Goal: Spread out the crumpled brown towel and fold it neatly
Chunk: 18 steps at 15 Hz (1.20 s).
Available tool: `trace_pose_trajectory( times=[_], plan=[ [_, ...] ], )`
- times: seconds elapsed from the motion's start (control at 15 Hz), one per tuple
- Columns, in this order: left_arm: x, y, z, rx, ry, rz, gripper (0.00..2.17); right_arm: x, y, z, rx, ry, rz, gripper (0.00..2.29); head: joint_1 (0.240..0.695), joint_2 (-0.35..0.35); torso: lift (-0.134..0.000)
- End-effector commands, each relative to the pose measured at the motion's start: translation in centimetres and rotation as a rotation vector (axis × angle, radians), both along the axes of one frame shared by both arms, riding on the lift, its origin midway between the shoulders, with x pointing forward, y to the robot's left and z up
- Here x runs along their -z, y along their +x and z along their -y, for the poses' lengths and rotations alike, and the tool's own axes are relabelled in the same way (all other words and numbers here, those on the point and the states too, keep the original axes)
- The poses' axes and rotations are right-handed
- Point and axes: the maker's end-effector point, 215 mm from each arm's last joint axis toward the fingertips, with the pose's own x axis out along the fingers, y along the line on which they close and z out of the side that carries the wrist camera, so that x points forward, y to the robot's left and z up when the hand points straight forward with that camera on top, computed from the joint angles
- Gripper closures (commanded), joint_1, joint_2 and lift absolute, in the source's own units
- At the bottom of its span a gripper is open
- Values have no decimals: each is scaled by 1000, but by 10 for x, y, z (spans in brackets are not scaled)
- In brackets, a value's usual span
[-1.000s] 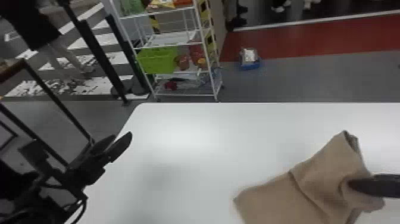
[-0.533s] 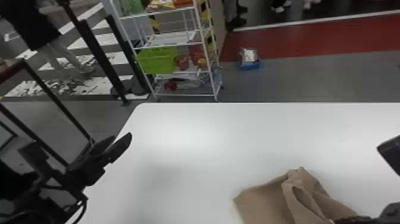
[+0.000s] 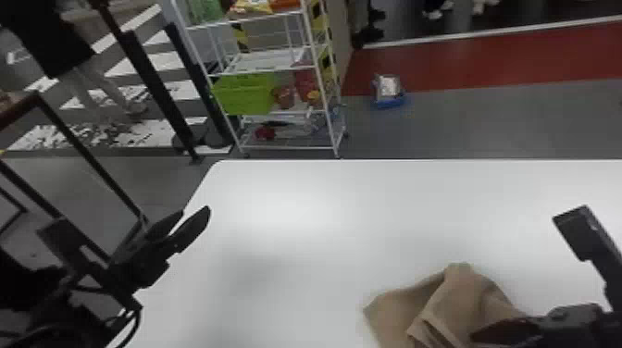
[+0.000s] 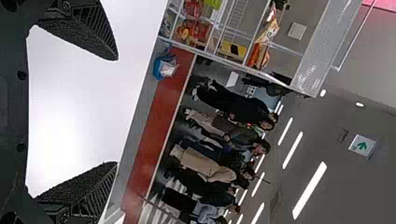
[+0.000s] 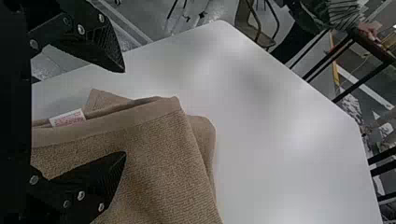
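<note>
Jaws on left arm and right arm are set wide; brown towel is found rumpled on counter by the right pair; one hem layer should be pinched, drawn outward low

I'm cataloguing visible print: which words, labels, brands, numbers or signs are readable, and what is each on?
White label on the brown towel: red print, too small to read.
White sign in the background: green arrow, no readable words.
Packets on the rack: too small to read.
No text can be quoted.
</note>
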Motion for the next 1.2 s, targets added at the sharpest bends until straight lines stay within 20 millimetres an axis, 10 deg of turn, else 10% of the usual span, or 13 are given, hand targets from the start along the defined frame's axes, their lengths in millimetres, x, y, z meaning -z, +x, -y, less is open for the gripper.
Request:
trace_pose_trajectory(
  times=[0.0, 0.27, 0.73, 1.13],
  plan=[
    [0, -1, -2, -3, 3, -1, 87, -15, -3, -11, 29, 96, -40, 333, 695, 350, -122],
    [-2, 1, -1, 0, 3, 1, 87, -36, 0, -61, 13, 189, -35, 1737, 695, 350, -122],
    [-1, -4, -14, -15, 6, -2, 87, -44, 11, -53, 62, 186, -1, 1892, 695, 350, -122],
    [-2, -1, -10, -6, 6, 3, 87, -10, 10, -89, 0, 96, -39, 1892, 695, 350, -122]
  ],
)
